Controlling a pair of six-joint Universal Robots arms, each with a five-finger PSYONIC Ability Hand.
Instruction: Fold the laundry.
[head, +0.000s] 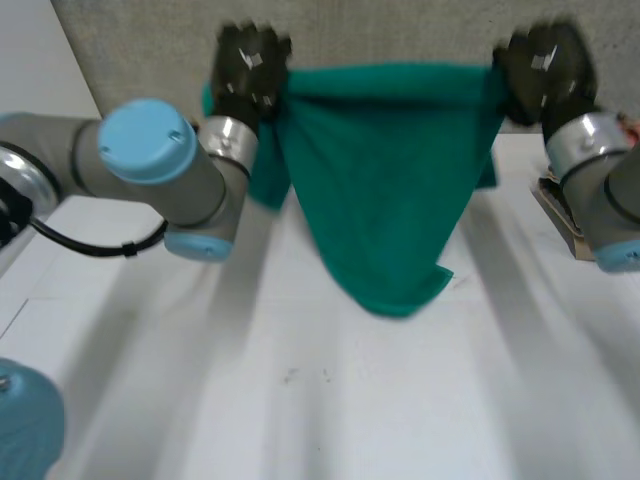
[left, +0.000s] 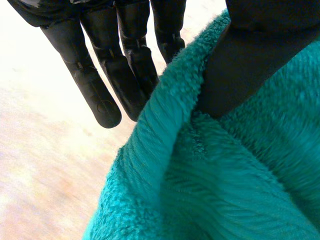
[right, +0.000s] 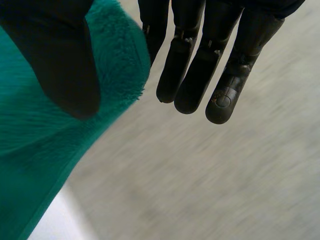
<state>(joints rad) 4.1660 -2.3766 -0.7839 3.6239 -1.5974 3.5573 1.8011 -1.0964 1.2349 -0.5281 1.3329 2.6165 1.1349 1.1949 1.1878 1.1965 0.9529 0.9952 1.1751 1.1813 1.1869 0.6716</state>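
- left hand (head: 250, 65) pinched the teal towel (head: 385, 200) at one top corner, thumb on the cloth, fingers (left: 102, 95) straight;
- right hand (head: 540, 70) pinched the other top corner the same way;
- the towel hung spread between them, drooping toward the white surface (head: 330, 400)

Towel (head: 385, 180) between left robot hand (head: 250, 65) and right robot hand (head: 540, 70) (a corner at each), over table (head: 300, 400).
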